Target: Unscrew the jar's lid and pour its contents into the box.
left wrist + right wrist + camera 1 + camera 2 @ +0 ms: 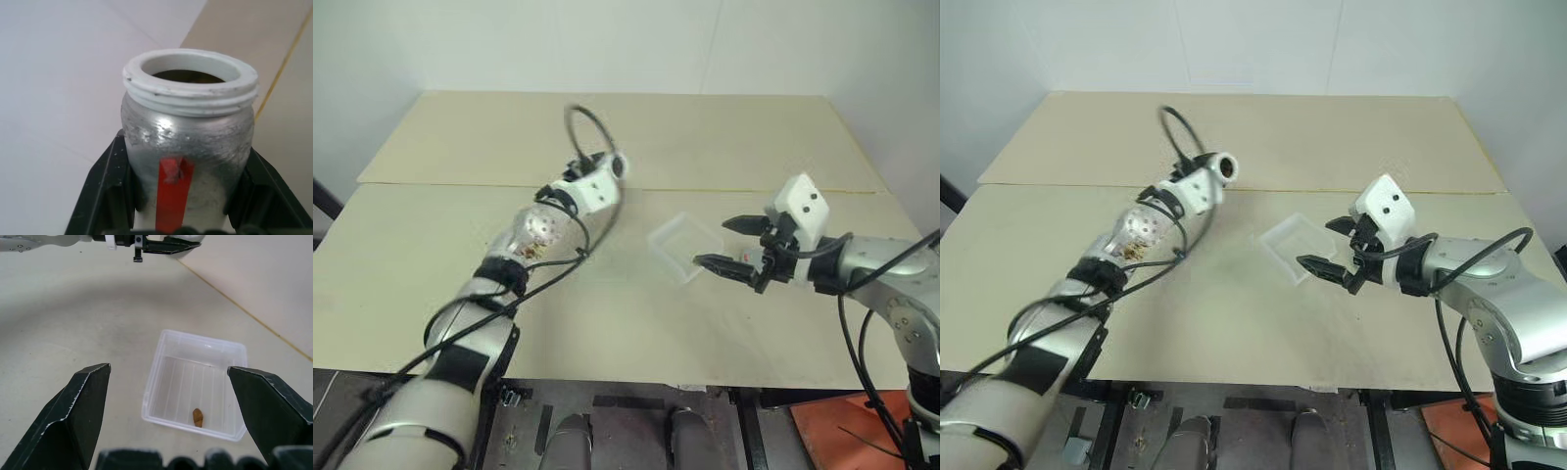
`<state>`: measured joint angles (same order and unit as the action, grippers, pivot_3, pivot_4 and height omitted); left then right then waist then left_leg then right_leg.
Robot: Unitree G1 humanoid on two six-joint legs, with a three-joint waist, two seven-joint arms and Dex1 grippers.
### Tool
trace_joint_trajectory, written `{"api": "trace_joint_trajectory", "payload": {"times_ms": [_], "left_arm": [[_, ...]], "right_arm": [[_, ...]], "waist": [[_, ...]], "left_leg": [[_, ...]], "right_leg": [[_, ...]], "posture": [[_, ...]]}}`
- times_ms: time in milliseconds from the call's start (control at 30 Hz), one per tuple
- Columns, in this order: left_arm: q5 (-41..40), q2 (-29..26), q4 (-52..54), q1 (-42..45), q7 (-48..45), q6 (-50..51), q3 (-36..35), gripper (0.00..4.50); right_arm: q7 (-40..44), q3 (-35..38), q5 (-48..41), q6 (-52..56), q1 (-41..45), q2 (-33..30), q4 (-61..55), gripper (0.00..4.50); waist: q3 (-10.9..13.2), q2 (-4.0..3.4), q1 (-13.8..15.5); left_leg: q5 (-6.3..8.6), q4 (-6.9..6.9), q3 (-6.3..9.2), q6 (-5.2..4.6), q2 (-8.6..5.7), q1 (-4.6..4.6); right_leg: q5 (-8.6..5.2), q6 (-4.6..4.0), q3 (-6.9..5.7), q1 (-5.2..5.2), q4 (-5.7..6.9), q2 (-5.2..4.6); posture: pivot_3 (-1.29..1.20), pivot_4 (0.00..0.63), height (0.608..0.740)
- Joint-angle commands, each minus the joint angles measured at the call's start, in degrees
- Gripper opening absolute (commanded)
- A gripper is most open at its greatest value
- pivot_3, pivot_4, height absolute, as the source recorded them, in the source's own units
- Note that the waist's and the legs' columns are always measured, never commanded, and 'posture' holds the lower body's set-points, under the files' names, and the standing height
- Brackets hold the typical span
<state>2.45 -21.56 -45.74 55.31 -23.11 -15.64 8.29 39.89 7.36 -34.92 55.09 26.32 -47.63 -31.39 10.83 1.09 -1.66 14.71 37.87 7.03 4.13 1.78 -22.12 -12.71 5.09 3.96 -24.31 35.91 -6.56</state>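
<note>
My left gripper (188, 152) is shut on the jar (188, 122), a silvery jar with a red mark and a white threaded mouth that stands bare. In the head views the jar's mouth (1226, 168) is held above the table, to the left of the box (685, 247). The box is clear plastic and sits on the table. Inside it lies the contents (197, 417), one small brownish piece. My right gripper (711, 242) hovers just right of the box, open, with nothing between its fingers. The lid is out of view.
The beige table (607, 323) is made of two boards with a seam (705, 191) running across behind the box. A black cable loop (590, 125) sticks up over my left wrist. The table's front edge (636, 384) is close to me.
</note>
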Motion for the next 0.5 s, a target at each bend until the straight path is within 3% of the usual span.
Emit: {"api": "trace_joint_trajectory", "payload": {"times_ms": [33, 233, 500], "left_arm": [[-14.7, -2.0, 15.1, -5.2, -8.6, 16.8, -8.8, 1.93], [-22.4, -3.4, 29.2, -15.5, -10.3, 30.2, -14.8, 1.93], [-21.4, 1.2, 33.9, -23.0, -9.0, 25.6, -15.1, 1.93]], "right_arm": [[0.2, 1.4, 0.3, -2.4, 1.2, -0.4, 0.4, 4.44], [0.8, 1.0, 0.1, -3.4, 1.3, -0.7, 1.0, 4.44], [1.8, 0.1, 0.3, -4.1, 2.0, -0.7, 1.6, 4.44]], "waist": [[0.0, -0.01, -0.7], [0.0, -0.02, -2.3], [0.0, -0.02, -1.9]], "left_leg": [[0.00, 0.00, 0.01, 0.00, 0.00, 0.02], [0.20, 0.00, 0.04, -0.35, 0.01, 0.27], [0.19, 0.01, 0.04, -0.34, 0.01, 0.25]], "right_leg": [[0.00, 0.00, 0.00, 0.02, 0.01, 0.00], [0.00, -0.01, 0.02, 0.14, 0.14, 0.02], [0.01, -0.02, 0.01, 0.16, 0.08, 0.02]], "posture": [[0.00, 0.150, 0.740], [0.00, 0.150, 0.740], [0.00, 0.150, 0.740]]}}
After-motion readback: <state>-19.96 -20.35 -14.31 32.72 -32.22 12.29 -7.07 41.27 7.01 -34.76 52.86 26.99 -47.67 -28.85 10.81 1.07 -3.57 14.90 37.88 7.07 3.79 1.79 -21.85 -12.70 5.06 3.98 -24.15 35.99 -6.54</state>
